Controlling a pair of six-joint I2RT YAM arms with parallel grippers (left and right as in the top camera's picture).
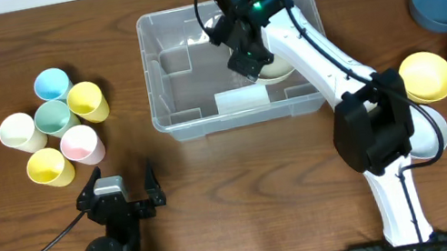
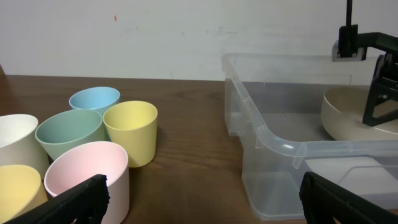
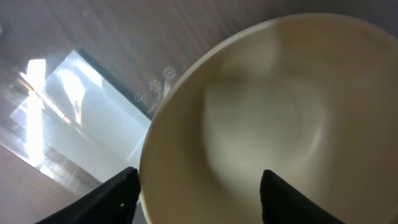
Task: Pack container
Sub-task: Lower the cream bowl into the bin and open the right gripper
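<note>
Overhead, your left end effector (image 1: 121, 174) is hovering wide open and empty near the cups (image 1: 58, 127), while your right end effector (image 1: 250, 65) is hanging inside the container (image 1: 197, 79) with its fingers parted astride the cream bowl's (image 3: 267, 106) rim, not pinching it. I am judging that pulling up off-line is risking a finger hooking that rim, tipping the bowl or dragging the light bin. The container is sitting in the middle of the table (image 1: 220, 209), clear-walled with rounded corners and a rim, its left part bare, a white label (image 1: 242, 100) on its near wall and the bowl at its right end.
</note>
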